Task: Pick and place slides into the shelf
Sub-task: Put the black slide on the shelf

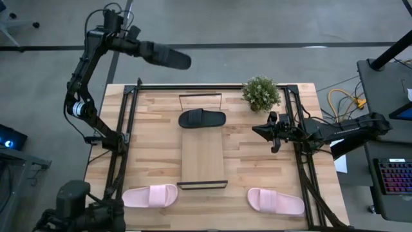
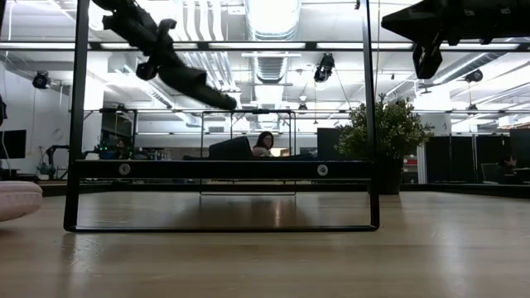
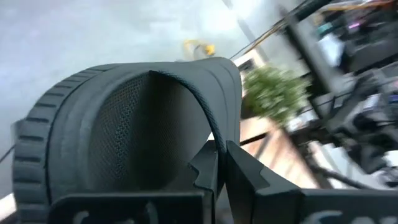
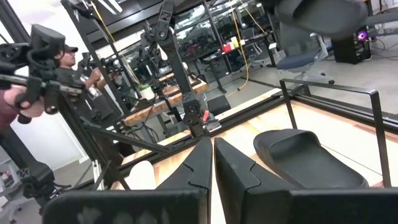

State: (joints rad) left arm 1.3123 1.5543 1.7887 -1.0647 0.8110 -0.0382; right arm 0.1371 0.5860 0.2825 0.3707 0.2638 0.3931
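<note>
Counter (image 1: 154, 138): light-wood top with black rails along both sides.
Shelf (image 1: 203, 154): long narrow wood board lying along the middle of the counter, thin black frame at each end.
Potted plant (image 1: 261, 93): at the counter's far edge, just beside the right rail.
Black slide on shelf (image 1: 202, 118): lies crosswise at the shelf's far end.
Held black slide (image 1: 164, 56): lifted high, beyond the counter's far left corner, pinched by its strap.
Pink slides: one at the near left (image 1: 150, 195), one at the near right (image 1: 275, 201), both on the counter.
Left tool (image 3: 217, 171): clamped on the held black slide's strap.
Right tool (image 1: 257, 129): fingers closed together, empty, above the counter right of the shelf.
</note>
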